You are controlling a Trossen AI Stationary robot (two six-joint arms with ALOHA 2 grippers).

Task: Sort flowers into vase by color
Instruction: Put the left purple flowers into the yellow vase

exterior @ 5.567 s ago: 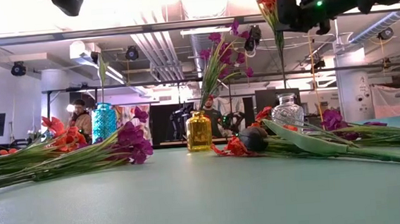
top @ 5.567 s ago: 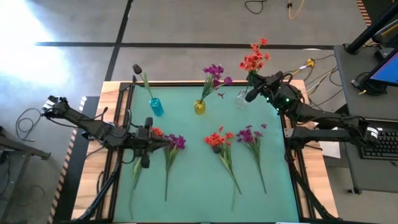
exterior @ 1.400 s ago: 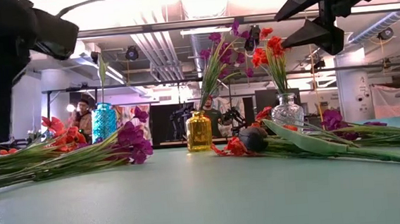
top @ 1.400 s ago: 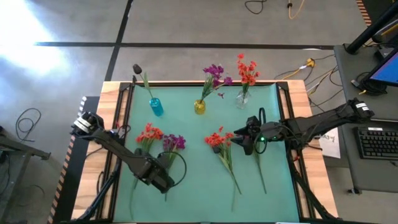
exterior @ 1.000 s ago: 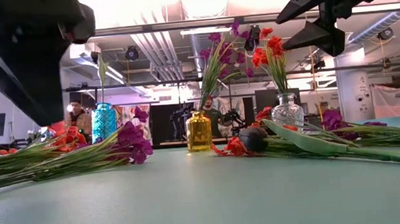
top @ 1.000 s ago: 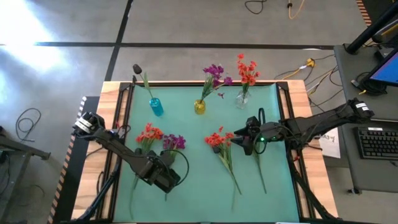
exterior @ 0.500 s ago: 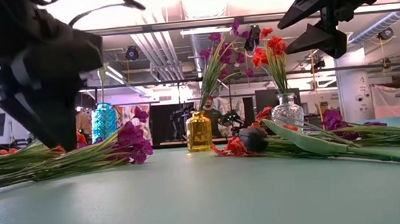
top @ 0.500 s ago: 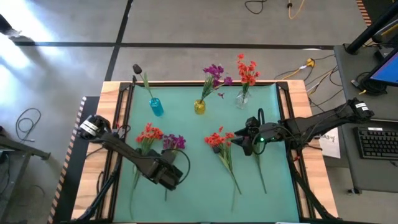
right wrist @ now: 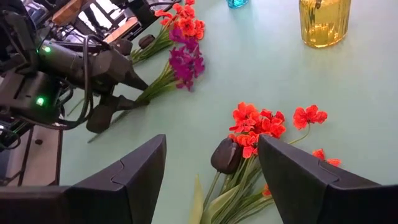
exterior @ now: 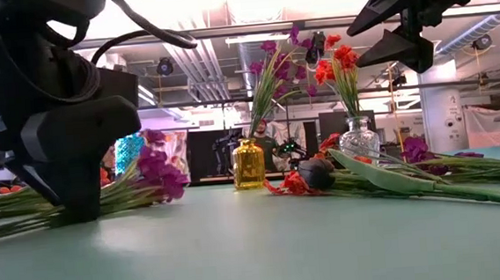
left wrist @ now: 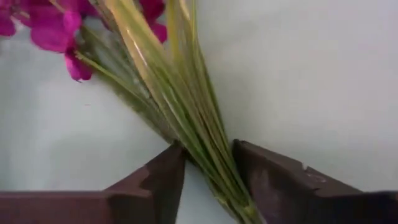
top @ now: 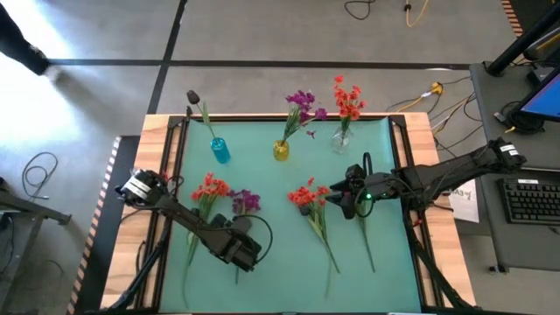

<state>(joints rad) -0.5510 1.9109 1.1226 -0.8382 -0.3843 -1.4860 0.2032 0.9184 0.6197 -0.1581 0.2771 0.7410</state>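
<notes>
A purple flower (top: 245,203) lies at the table's left, next to an orange-red flower (top: 210,186). My left gripper (top: 242,251) is down on the purple flower's green stem, closing on it. My right gripper (top: 347,198) hangs open above the table's right half, over an orange-red flower whose stem (top: 367,245) lies on the mat. Beside it lies another purple flower. At the far edge a blue vase (top: 219,150) holds a dark bud, a yellow vase (top: 281,150) purple flowers, a clear vase (top: 340,138) orange-red ones. My left gripper has the purple flower's bundle of green stems (left wrist: 205,140) between its two open fingers (left wrist: 163,175), some way below the blossoms. The fingers come from above, pointing down, and lie across the stem. The stem still lies along the mat, and the blossoms (exterior: 159,164) stand slightly raised.
A dark bud (right wrist: 225,155) lies among the middle orange-red blossoms (right wrist: 255,121). The mat's near middle (top: 280,271) has free room. Wooden table borders and black frame rails run along both sides. The room beyond holds equipment and a person far off.
My left gripper has come down onto the purple flower's stem. The purple blossoms have shifted a little and risen slightly off the mat. My right gripper has moved away from the clear vase and down.
</notes>
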